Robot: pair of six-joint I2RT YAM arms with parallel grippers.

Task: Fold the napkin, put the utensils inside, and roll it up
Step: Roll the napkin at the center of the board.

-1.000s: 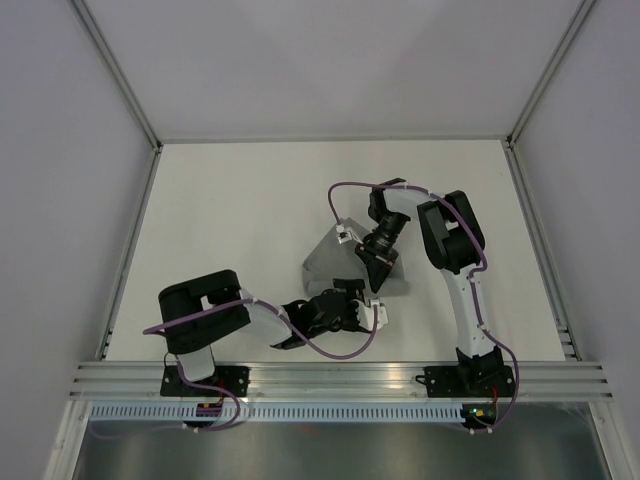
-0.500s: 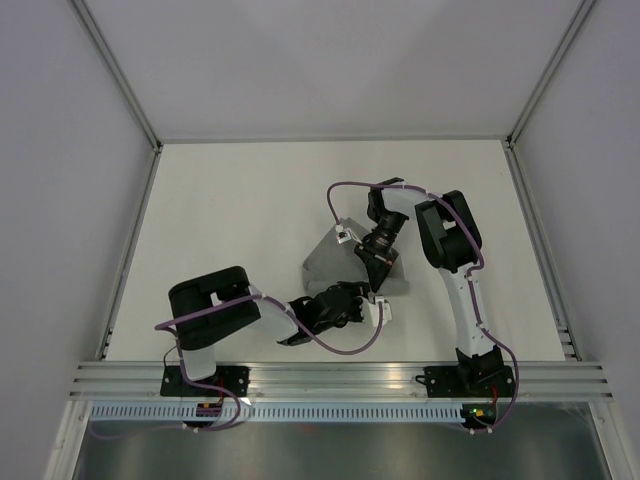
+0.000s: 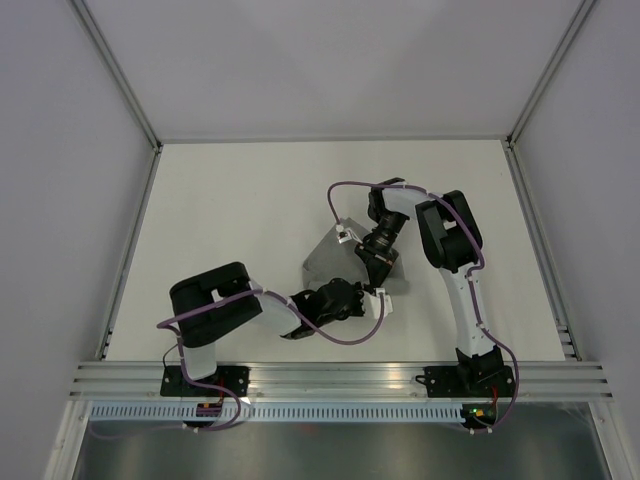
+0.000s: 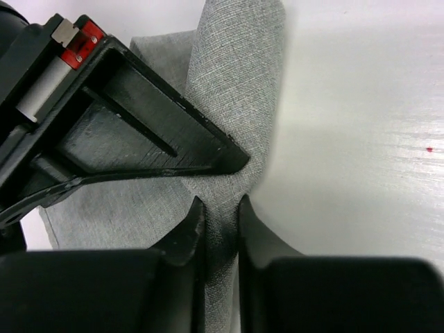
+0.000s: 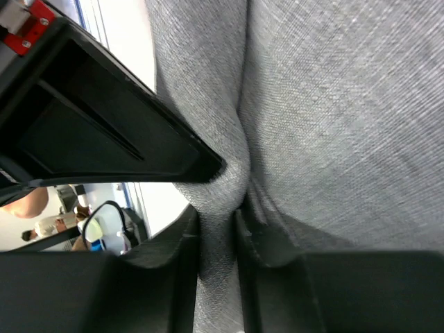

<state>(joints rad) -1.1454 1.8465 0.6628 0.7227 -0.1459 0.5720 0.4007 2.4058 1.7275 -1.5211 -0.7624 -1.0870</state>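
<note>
Left gripper (image 4: 218,220), right gripper (image 5: 218,223) — jaws nearly closed, each pinching napkin (image 3: 325,262) edge — probably to drag fold over.

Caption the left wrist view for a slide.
Left gripper pinching a ridge of grey textured cloth napkin on white table.

We can read no text, brand or number anywhere. The red tab (image 4: 87,47) shows us no legible marking, the white tag (image 3: 381,298) seen from above is too small, and the napkin (image 4: 236,62) is plain cloth.
</note>
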